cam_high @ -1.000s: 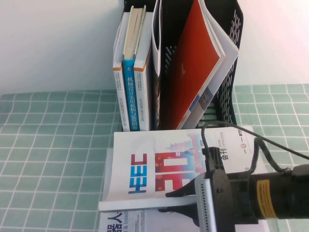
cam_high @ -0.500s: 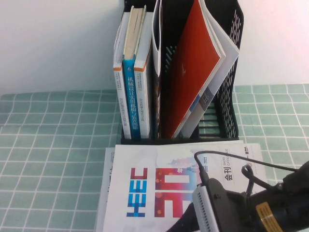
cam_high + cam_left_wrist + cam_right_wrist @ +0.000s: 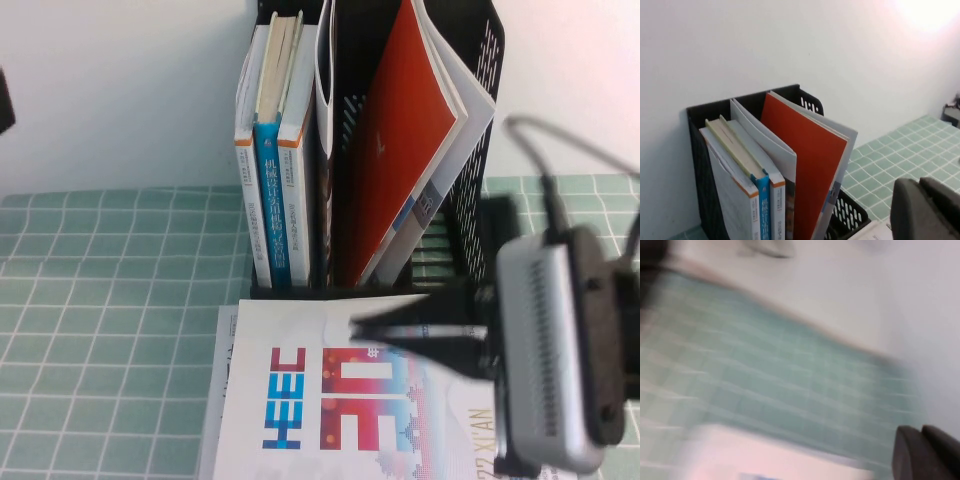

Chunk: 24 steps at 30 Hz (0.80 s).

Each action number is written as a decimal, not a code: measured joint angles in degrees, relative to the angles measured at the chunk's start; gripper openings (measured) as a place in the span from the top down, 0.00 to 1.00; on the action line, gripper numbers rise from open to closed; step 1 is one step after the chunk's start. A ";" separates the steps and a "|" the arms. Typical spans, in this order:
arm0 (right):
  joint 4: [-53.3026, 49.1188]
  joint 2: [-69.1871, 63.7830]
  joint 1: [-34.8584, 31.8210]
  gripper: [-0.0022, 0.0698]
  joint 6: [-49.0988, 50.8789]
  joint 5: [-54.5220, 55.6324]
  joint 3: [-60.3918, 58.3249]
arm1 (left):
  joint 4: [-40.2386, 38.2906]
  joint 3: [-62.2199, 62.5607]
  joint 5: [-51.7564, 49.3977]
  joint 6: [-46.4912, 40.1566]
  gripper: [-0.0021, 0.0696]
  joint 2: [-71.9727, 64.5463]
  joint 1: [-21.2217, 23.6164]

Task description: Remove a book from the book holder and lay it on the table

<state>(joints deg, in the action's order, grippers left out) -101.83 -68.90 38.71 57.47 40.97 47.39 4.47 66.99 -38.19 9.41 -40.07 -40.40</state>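
Note:
The book, white with blue "HEEC" and red "50", lies flat on the green checked table just in front of the black book holder. My right gripper hangs in the air above the book's far edge, fingers shut and empty, pointing left. The blurred right wrist view shows its shut fingertips over the cloth, with the book's pale corner below. My left gripper is shut and empty, raised to the left of the holder.
The holder keeps a red-covered magazine leaning in its right slot and several upright books with a blue spine in its left slot. A white wall stands behind. Another magazine's edge peeks out under the book's left side.
The book has slid a little toward the front and lies still. My right gripper has lifted off its near edge and risen up and to the right, close to the camera.

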 joint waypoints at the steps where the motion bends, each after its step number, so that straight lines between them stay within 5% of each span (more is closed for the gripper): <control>1: 0.00 1.96 0.00 0.94 -0.51 -4.84 0.55 | 0.58 -2.51 2.28 0.00 0.97 1.45 0.00; 7: 3.50 14.56 0.00 0.96 -7.64 -40.97 1.54 | 4.06 -17.43 10.02 0.00 0.97 10.66 0.00; 15: 59.18 24.03 -0.11 0.97 -61.77 -92.47 1.91 | 10.98 -27.90 4.21 6.53 0.97 15.74 0.00; 19: 76.92 30.23 -0.11 0.97 -68.59 -99.49 -2.50 | 10.86 -32.97 5.10 7.79 0.97 15.74 0.00; 24: 89.94 45.36 -0.11 0.97 -67.74 -90.09 -12.25 | 10.41 -41.96 17.49 8.48 0.97 15.74 0.00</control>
<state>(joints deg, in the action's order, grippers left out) -11.88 -23.54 38.61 -10.27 -49.12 35.14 14.88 25.02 -20.70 17.90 -24.33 -40.40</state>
